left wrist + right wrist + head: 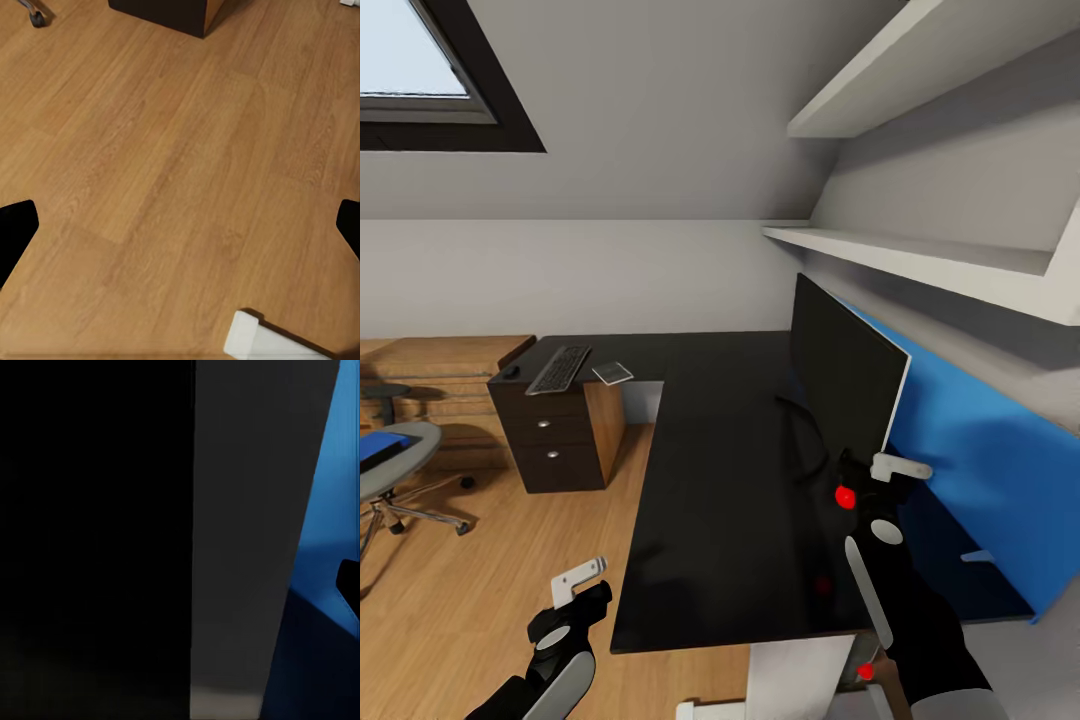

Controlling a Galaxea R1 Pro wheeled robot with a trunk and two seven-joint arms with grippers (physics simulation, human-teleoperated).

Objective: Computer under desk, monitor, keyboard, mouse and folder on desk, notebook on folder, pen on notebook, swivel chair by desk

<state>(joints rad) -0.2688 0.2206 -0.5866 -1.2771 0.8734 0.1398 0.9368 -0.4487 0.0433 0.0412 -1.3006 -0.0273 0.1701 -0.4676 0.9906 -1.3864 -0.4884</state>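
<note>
The monitor (847, 380) stands on the black desk (710, 480) in front of the blue rear panel. My right gripper (865, 476) is open at the monitor's near edge. In the right wrist view the screen (90, 540) and its pale edge (247, 547) sit close in front of one fingertip (349, 583). On the desk's far left wing lie the keyboard (558, 369), the mouse (511, 371) and the notebook (612, 374). The blue folder (380, 446) rests on the swivel chair (405, 455). My left gripper (588, 590) hangs open over the floor. The computer and pen are out of view.
A dark drawer unit (555, 435) stands under the desk's left wing, with a wooden chest (445, 385) behind the chair. Two white shelves (920, 255) jut out above the monitor. A white desk foot (259, 341) lies on the wood floor (172, 172).
</note>
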